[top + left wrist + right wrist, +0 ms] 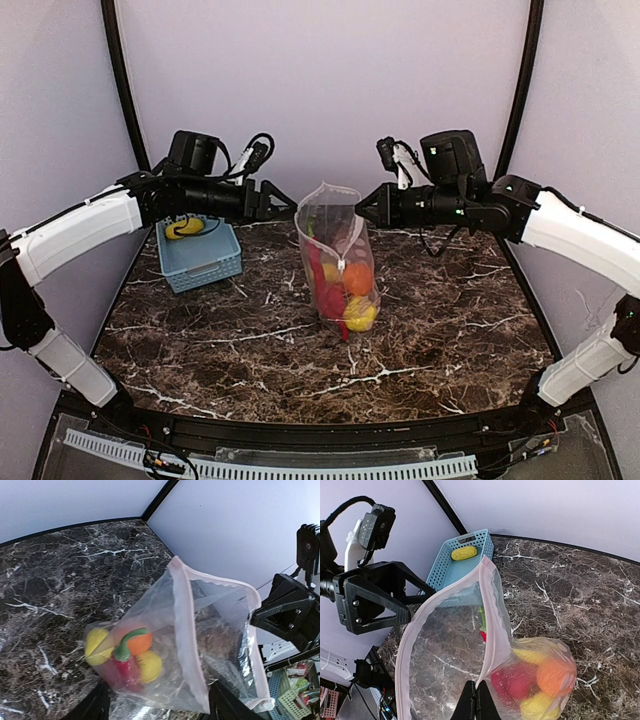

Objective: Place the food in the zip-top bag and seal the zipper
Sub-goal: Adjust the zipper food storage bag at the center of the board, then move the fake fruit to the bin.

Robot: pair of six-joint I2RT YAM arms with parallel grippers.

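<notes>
Right gripper (476,695) clenched on zip-top bag (335,240) rim; left gripper (288,212) released beside it; film looks limp, slippery, food (350,290) sagging low; pinch the zipper (495,605).

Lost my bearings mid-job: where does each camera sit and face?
Top external: above and behind the robot, looking down at the table; both arms, left gripper, right gripper.
Left wrist: on left arm, facing right at the zip-top bag; own fingers at bottom.
Right wrist: on right arm, facing left; own gripper pinches the zipper.
Shared: every view shows the zip-top bag.
</notes>
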